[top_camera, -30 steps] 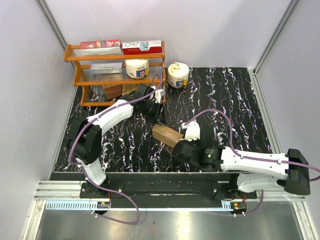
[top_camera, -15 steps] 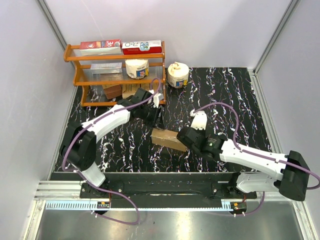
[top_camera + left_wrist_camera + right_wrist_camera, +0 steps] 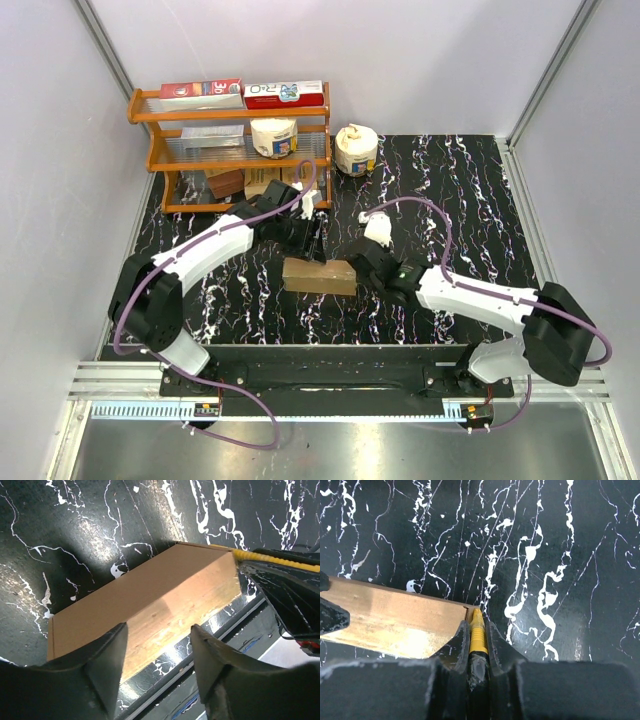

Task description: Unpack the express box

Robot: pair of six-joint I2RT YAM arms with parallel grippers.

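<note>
Two arms meet at the express box point(image 3: 319, 277). It lies flat on the black marbled table point(image 3: 460, 190), towards the front edge and between the two bases, with its long side running left to right. Its top looks closed.

We note the left gripper point(image 3: 157, 662) just behind and above the box. Its fingers point(image 3: 107, 665) stand apart, released, with bare cardboard and some of the table showing in the gap. Whether they touch the cardboard we cannot tell.

We note the right gripper point(image 3: 476, 630) at the right end of the box, clenched on a yellow-handled tool point(image 3: 477, 639). The tip of the tool meets the top corner of that end.

At the back left stands an orange shelf rack point(image 3: 200, 117) with red-and-white cartons point(image 3: 243, 93) on its top tier. A white roll point(image 3: 355, 150) rests on the table just beside the rack.
</note>
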